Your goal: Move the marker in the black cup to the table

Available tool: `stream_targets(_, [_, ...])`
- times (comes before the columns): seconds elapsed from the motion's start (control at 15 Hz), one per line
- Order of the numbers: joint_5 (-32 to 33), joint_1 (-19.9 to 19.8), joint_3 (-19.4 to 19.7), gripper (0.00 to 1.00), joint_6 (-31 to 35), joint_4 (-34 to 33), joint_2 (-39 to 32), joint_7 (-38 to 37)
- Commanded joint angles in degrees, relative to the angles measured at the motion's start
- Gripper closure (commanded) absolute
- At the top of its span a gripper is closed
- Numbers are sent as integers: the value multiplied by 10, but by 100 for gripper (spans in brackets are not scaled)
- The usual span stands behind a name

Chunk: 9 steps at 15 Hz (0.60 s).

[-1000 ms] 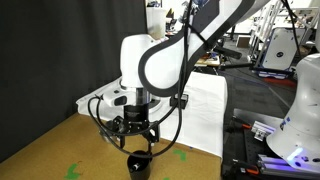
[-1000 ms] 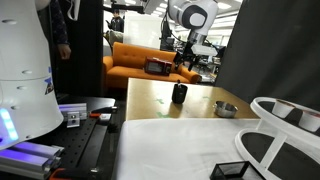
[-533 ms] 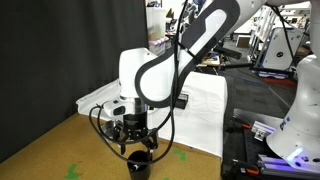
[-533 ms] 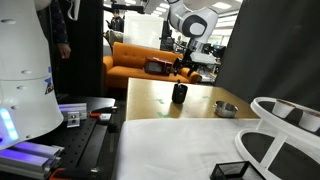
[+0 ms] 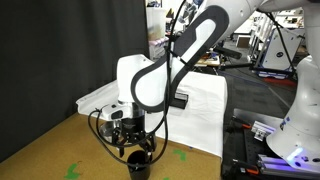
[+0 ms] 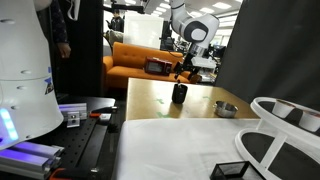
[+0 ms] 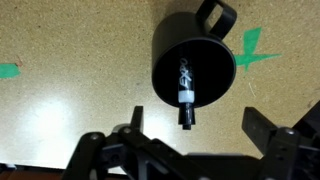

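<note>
Matte black, the cup [image 7: 193, 62] stands upright on the tan table [image 7: 70, 100]. Its handle [image 7: 215, 13] is turned away from the claw [image 7: 195, 128], so nothing blocks the way in from above. The marker [image 7: 185, 88] is inside the cup and leans against the wall. Its dark end reaches a little over the rim on the side nearest the claw; I think this is the only part that offers a grip. The claw hangs over the cup with its jaws wide apart and holds nothing. The two fingers [image 7: 136, 124] stand to either side of the marker's end without touching it. This seems to be the reason for the position: if they close, the marker would be caught between them. In an exterior view the arm [image 5: 140, 80] bends down over the cup, and I judge that the lift is not yet begun. The cup looks light, so it could tip or rise with the marker if a finger catches the rim. A small metal bowl [image 6: 226, 109] sits well apart on the table, and the white cloth [image 5: 205, 110] lies beside, both out of the way.
</note>
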<state>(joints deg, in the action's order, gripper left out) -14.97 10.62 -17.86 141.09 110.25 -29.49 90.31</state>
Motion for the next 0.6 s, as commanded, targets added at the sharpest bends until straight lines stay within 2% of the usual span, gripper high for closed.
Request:
stream_targets(0.0, [-1, -20, -22, 0, 8, -13, -22, 4])
stream_targets(0.47, [1, -24, -38, 0, 12, -32, -50, 5])
stream_targets(0.53, [1, -24, -39, 25, 13, -35, -55, 3])
